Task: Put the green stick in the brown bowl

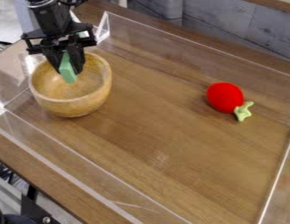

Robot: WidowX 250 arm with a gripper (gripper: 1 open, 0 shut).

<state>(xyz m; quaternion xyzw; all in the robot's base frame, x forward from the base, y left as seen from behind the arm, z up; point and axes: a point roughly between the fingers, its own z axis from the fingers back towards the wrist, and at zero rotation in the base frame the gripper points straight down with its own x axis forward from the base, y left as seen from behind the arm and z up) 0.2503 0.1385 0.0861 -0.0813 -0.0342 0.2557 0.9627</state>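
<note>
Wooden boards make up the surface [171,131], with clear walls all around it, and the brown bowl [71,87] sits near the far left corner while a red strawberry toy [225,97] lies well apart on the right. Your hand [67,54] hangs right over the bowl, pointing down and squeezed tight on the green stick [70,66], whose lower end dips inside the rim. To do this well, I think you should keep the stick over the middle, go a little lower, and open slowly so it lands inside and does not tip over the edge.
</note>
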